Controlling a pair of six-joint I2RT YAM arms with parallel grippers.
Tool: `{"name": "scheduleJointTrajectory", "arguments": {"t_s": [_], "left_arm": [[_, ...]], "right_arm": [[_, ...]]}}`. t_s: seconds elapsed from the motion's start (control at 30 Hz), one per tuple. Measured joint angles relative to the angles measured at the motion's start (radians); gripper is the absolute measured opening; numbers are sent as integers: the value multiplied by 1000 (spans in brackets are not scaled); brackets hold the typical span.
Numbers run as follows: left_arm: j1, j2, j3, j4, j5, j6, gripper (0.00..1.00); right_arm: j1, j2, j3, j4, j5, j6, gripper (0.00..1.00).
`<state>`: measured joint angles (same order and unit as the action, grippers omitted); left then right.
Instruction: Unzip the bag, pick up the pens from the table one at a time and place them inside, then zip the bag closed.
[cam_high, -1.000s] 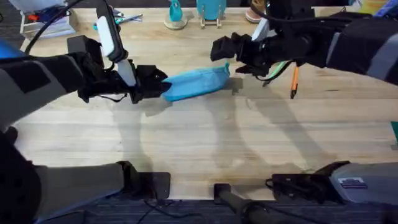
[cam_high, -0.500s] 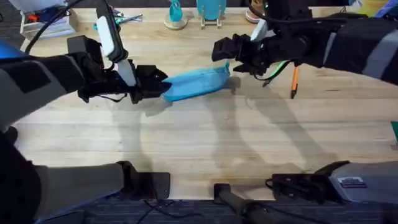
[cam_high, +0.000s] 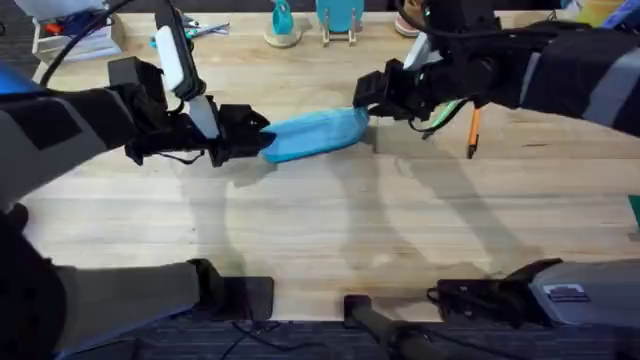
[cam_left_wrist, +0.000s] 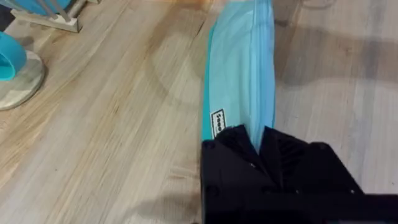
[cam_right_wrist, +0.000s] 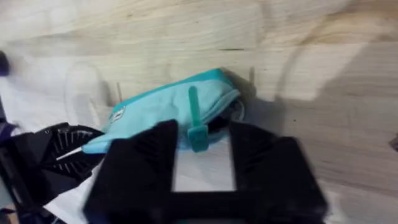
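Observation:
The light blue bag (cam_high: 315, 133) is held above the table (cam_high: 320, 220), its zipper running along its length. My left gripper (cam_high: 255, 140) is shut on the bag's left end; in the left wrist view the fabric (cam_left_wrist: 239, 81) goes in between its black fingers (cam_left_wrist: 230, 155). At the bag's right end my right gripper (cam_high: 366, 100) is partly open. The teal zipper pull (cam_right_wrist: 198, 134) hangs between its two fingers (cam_right_wrist: 249, 146), with a gap on both sides. Under that arm lie a light green pen (cam_high: 452, 108), partly hidden, and an orange pen (cam_high: 473, 130).
Along the far edge stand a teal object on a round base (cam_high: 283, 25), a blue holder on a wooden stand (cam_high: 340, 15) and scissors (cam_high: 200, 30). Papers (cam_high: 70, 40) sit at the far left. The near half of the table is bare wood.
My right gripper has partly closed, and its fingers now straddle the zipper pull. The left gripper and the bag have stayed put.

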<state>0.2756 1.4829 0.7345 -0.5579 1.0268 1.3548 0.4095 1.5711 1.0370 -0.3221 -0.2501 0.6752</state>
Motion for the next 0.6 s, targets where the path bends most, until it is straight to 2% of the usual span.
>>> {"name": "scheduleJointTrajectory", "arguments": {"t_s": [0.07, 0.13, 0.6], "left_arm": [[0, 0, 0, 0, 0, 0, 42], [0, 0, 0, 0, 0, 0, 42], [0, 0, 0, 1, 0, 0, 42]], "right_arm": [[0, 0, 0, 2, 0, 0, 103], [0, 0, 0, 1, 2, 1, 41], [0, 0, 0, 40, -9, -4, 32]]}}
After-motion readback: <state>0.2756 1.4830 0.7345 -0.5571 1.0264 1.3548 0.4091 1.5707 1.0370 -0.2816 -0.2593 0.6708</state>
